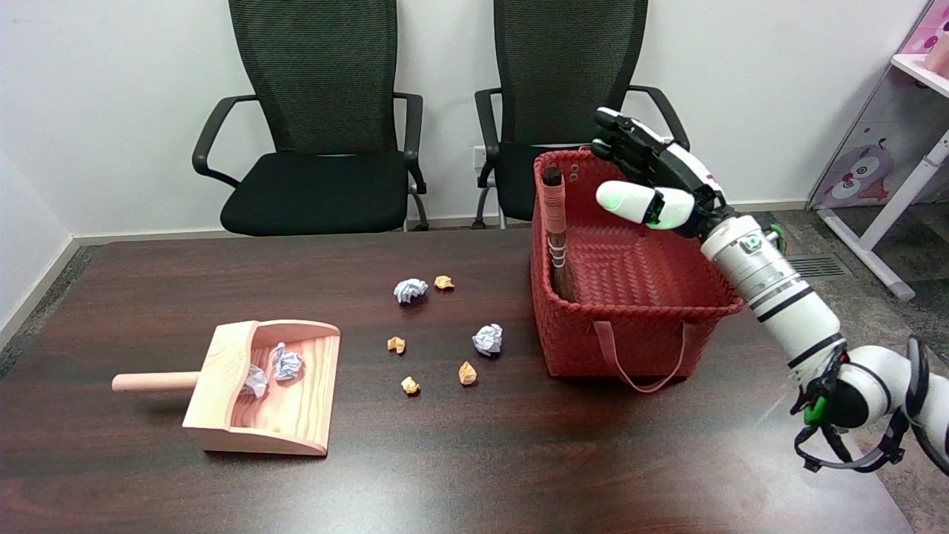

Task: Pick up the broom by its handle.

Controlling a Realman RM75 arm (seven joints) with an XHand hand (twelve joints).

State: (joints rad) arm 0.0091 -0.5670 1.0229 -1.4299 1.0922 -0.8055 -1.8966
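Brown broom (556, 230) stands seemingly upright in basket (630, 326).

The right arm (786, 297) is built of glossy white cylinders ringed with thin black bands; past the red basket (630, 356), black cables loop under its rounded elbow beside a green clip. The right hand (656, 178) has black fingers, white shells and a green-lit thumb

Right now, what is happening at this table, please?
The right robot hand hovers open over the red basket, holding nothing. The broom stands in the basket's left corner, handle up, not yet touched. On the table lie paper scraps, and a wooden dustpan already holds some.
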